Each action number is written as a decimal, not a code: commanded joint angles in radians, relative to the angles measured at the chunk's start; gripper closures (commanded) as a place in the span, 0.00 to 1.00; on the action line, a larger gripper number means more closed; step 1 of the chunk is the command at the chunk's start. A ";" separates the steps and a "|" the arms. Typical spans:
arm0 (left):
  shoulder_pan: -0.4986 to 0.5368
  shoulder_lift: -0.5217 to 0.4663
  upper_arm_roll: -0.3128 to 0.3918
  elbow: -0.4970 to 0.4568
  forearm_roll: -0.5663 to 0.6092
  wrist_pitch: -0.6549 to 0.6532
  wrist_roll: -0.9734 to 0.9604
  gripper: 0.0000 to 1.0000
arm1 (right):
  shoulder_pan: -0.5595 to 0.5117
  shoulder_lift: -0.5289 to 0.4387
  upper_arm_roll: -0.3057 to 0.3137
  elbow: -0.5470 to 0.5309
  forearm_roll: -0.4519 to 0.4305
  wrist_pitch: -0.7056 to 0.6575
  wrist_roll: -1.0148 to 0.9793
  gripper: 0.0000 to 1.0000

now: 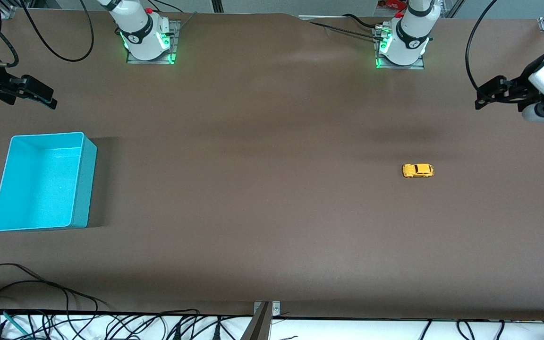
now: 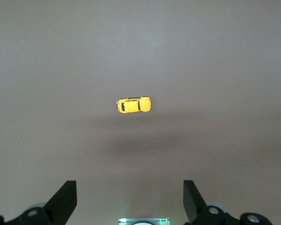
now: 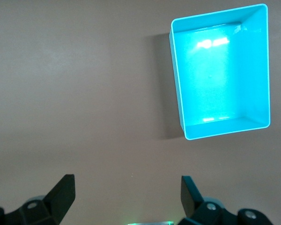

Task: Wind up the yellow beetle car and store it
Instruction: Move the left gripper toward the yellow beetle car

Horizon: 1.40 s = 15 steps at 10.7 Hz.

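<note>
The yellow beetle car [image 1: 418, 170] stands on its wheels on the brown table toward the left arm's end, and it also shows in the left wrist view [image 2: 134, 104]. My left gripper [image 1: 482, 98] is open and empty, held up in the air above the table's edge at that end, apart from the car; its fingers show spread wide in the left wrist view [image 2: 129, 185]. The turquoise bin [image 1: 85, 189] sits empty toward the right arm's end. My right gripper [image 1: 47, 99] is open and empty in the air beside the bin [image 3: 225, 125]; it also shows in the right wrist view [image 3: 128, 180].
The two arm bases [image 1: 147, 40] [image 1: 402, 45] stand along the table's edge farthest from the front camera. Loose cables [image 1: 40, 302] lie at the edge nearest that camera. Bare brown table lies between the car and the bin.
</note>
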 commanded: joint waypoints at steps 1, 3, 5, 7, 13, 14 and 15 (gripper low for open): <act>0.024 0.009 -0.006 -0.004 -0.016 0.034 -0.005 0.00 | -0.002 -0.001 0.001 0.016 0.016 -0.006 0.006 0.00; 0.041 0.003 -0.006 -0.077 -0.013 0.127 -0.005 0.00 | -0.002 -0.001 0.001 0.016 0.016 -0.004 0.006 0.00; 0.057 0.001 -0.006 -0.119 -0.010 0.182 -0.005 0.00 | -0.002 -0.001 0.001 0.016 0.016 -0.004 0.006 0.00; 0.058 0.007 -0.006 -0.127 -0.005 0.195 -0.005 0.00 | -0.002 0.000 0.001 0.016 0.016 -0.004 0.006 0.00; 0.074 0.006 -0.004 -0.128 -0.005 0.203 -0.005 0.00 | -0.002 0.000 0.001 0.016 0.016 -0.004 0.006 0.00; 0.077 0.010 -0.004 -0.128 -0.005 0.206 -0.003 0.00 | -0.002 0.002 0.001 0.016 0.016 -0.004 0.006 0.00; 0.077 0.033 -0.003 -0.148 -0.003 0.240 -0.003 0.00 | 0.000 0.003 0.001 0.016 0.016 0.008 0.006 0.00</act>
